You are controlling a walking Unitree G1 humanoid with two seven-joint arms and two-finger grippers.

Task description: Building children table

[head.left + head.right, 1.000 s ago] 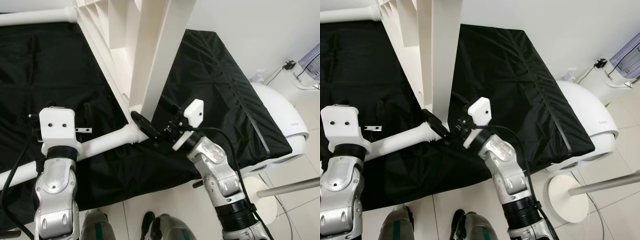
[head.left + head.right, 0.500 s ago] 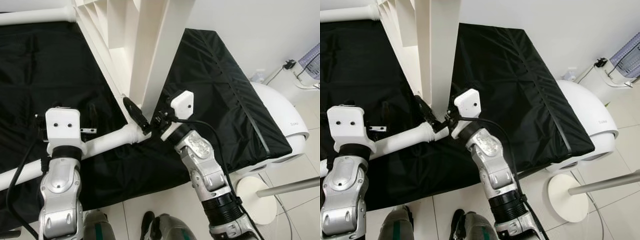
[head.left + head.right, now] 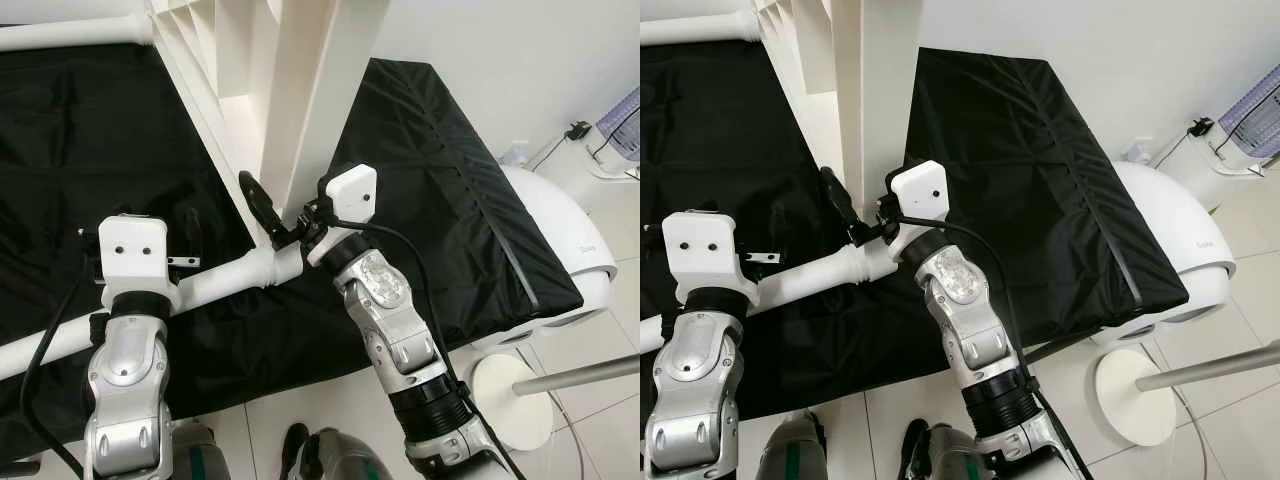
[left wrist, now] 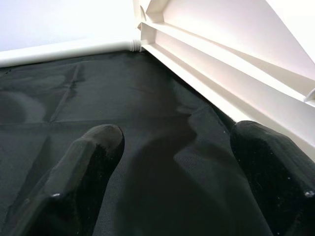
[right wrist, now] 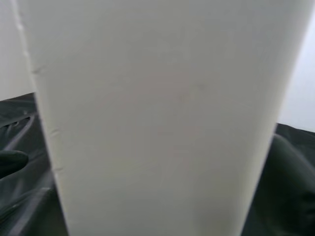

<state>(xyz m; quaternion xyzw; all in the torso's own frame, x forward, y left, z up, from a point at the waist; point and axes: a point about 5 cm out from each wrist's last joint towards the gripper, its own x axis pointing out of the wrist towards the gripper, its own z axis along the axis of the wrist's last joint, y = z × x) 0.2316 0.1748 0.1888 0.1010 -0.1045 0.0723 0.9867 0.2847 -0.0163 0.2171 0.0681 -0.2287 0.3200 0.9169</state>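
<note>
Reaching up from the lower right, the right gripper (image 3: pixel 275 215) sits at the lower corner of the white tabletop (image 3: pixel 300 90), which stands on edge on the black cloth (image 3: pixel 90 130). One black finger (image 3: pixel 255 197) shows on the left face of the panel's edge; the other is hidden behind it. In the right wrist view the white panel (image 5: pixel 157 118) runs between the two dark fingertips (image 5: pixel 12 162), so the jaws straddle it spread wide; whether they touch it cannot be told.

A white table leg (image 3: pixel 215 285), a round tube, lies on the cloth from the lower left up to the tabletop's corner, its ribbed end just beside the right gripper. A second white tube (image 3: pixel 70 32) lies along the far edge of the cloth, meeting the tabletop's upper corner.

The left arm (image 3: pixel 130 340) comes up at the lower left, its wrist block over the lying leg. The left gripper (image 4: pixel 170 162) points over bare cloth, fingers (image 4: pixel 86 162) well apart with nothing between them; the ribbed underside of the tabletop (image 4: pixel 221 73) lies ahead of it.

The cloth covers a low flat surface on a tiled floor (image 3: pixel 600 400). A white domed appliance (image 3: pixel 560 240) stands just beside the cloth's right side, a round white stand base (image 3: pixel 510 385) near it.
</note>
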